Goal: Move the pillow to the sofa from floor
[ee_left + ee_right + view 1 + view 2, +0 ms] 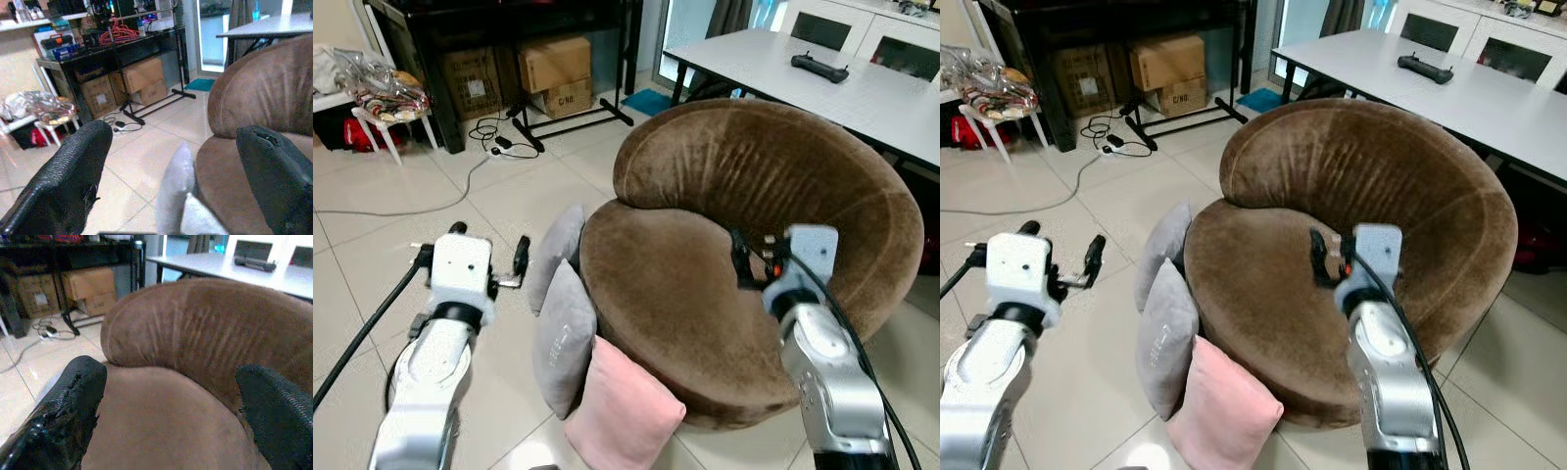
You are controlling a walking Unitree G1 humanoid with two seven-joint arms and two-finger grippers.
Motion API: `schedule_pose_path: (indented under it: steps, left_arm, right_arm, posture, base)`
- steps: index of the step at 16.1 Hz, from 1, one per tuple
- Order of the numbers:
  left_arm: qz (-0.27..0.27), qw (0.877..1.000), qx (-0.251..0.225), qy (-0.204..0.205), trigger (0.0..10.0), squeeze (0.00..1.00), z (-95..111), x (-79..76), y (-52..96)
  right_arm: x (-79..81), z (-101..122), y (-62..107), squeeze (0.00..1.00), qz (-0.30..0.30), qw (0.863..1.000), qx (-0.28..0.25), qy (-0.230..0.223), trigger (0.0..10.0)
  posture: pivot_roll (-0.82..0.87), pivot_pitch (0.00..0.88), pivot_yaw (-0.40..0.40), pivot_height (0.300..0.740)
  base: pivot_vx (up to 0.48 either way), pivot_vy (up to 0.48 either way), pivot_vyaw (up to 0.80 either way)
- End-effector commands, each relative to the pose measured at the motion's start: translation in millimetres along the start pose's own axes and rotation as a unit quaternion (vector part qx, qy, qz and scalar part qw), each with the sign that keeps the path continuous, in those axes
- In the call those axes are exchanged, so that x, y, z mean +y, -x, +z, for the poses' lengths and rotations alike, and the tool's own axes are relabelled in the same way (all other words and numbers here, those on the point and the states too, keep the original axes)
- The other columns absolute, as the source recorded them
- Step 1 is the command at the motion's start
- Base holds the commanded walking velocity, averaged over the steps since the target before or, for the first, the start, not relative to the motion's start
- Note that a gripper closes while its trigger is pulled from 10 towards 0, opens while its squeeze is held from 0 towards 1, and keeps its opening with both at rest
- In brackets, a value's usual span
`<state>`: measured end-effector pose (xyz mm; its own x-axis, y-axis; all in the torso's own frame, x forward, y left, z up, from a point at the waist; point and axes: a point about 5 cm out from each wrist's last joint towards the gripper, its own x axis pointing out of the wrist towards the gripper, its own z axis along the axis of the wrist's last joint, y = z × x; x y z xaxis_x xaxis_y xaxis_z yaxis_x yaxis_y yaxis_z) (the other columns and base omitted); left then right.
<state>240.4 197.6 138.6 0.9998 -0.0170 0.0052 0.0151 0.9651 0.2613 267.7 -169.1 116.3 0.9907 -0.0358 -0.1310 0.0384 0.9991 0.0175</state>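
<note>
Three pillows lean against the brown sofa (744,284) at lower centre of the head view — two grey pillows (563,338) and a pink pillow (622,416) on the tiled floor (372,245). The left gripper (489,262) hovers at left, fingers spread and empty; the right gripper (756,258) hangs over the seat, likewise released. Risk: the cushions overlap, so pinching one may drag or topple its neighbours. Cardboard boxes (553,73), cables (494,137) and a white table (822,83) stand well apart at the top of the frame — nothing obstructs.
</note>
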Motion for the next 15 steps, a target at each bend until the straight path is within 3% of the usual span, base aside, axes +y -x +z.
schedule_pose_path:
  steps: [1,11,15]
  left_arm:
    - [-0.008,1.000,-0.005,-0.003,10.0,0.60,0,-0.6,0.1]
    - [-0.007,1.000,0.002,-0.013,10.0,0.61,-14,6.7,10.1]
    - [0.008,1.000,-0.008,0.007,10.0,0.60,-13,6.7,11.0]
  right_arm:
    - [-2.4,2,-0.1,0.00,-0.007,1.000,-0.010,0.006,10.0]
    - [-4.8,-6,5.0,0.00,-0.010,1.000,0.004,0.003,10.0]
    - [-4.8,-6,3.8,0.00,-0.002,1.000,0.006,0.019,10.0]
  posture:
    - [0.04,0.000,-0.053,0.705]
    - [0.04,0.000,-0.059,0.605]
    - [0.04,0.000,-0.072,0.575]
  base:
    - [0.000,0.000,0.00]
    - [0.000,0.000,0.00]
    - [0.000,0.000,0.00]
